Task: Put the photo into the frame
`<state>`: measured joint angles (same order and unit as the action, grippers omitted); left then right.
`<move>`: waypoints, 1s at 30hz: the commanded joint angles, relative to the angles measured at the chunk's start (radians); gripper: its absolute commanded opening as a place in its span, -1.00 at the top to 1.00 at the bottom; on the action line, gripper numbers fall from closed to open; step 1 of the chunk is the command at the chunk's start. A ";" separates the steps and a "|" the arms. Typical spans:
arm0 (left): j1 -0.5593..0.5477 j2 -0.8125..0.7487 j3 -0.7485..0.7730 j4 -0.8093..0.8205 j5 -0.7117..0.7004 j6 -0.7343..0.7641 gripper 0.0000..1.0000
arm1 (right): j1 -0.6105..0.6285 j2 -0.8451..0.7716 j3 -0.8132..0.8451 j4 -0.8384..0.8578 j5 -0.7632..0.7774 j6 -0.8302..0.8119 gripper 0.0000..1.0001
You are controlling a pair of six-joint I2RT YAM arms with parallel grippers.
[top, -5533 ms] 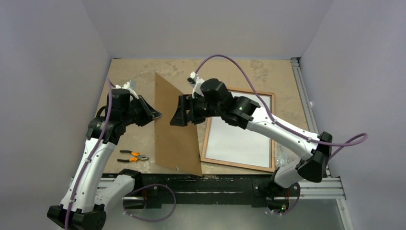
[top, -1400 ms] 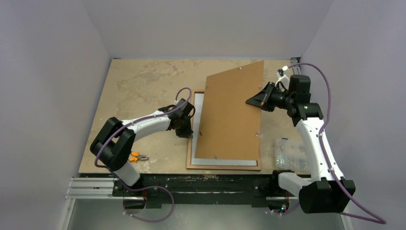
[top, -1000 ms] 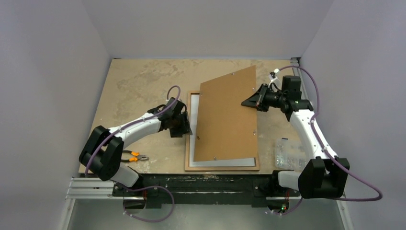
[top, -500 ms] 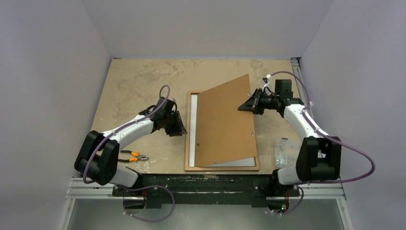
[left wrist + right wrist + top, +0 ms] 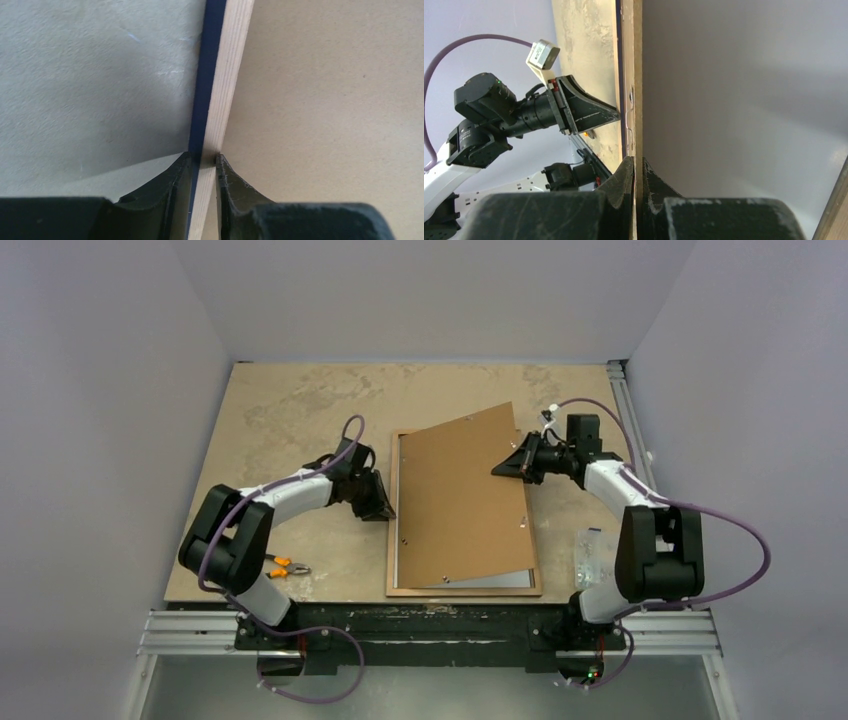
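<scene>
The frame [image 5: 462, 591] lies back-up mid-table, long axis near-to-far, its left rail pinched by the left gripper [image 5: 204, 159]; the right gripper [image 5: 635, 164] clamps the skewed backing board [image 5: 460, 500] by its raised right edge (photo hidden, presumably underneath)

We can read no words, numbers, labels or brand marks anywhere, neither on the frame [image 5: 460, 591] nor on the backing board [image 5: 458, 502].

Tilted backing board [image 5: 460, 500] blocks frame [image 5: 460, 591] opening; pliers [image 5: 280, 566] near-left; far table [image 5: 300, 405] free.
</scene>
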<state>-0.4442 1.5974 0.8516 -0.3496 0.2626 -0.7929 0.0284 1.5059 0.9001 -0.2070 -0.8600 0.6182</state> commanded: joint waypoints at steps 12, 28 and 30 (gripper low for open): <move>0.009 0.054 0.029 0.018 -0.014 0.077 0.58 | 0.052 0.067 -0.032 0.018 0.080 -0.082 -0.09; 0.012 0.044 0.031 0.008 -0.008 0.096 0.58 | 0.205 0.126 0.130 -0.206 0.385 -0.200 -0.48; 0.012 0.042 0.030 0.008 -0.007 0.096 0.58 | 0.207 0.122 0.138 -0.235 0.426 -0.206 -0.49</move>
<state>-0.4343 1.6268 0.8719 -0.3386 0.3027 -0.7353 0.2005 1.6390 0.9905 -0.3698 -0.4919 0.4320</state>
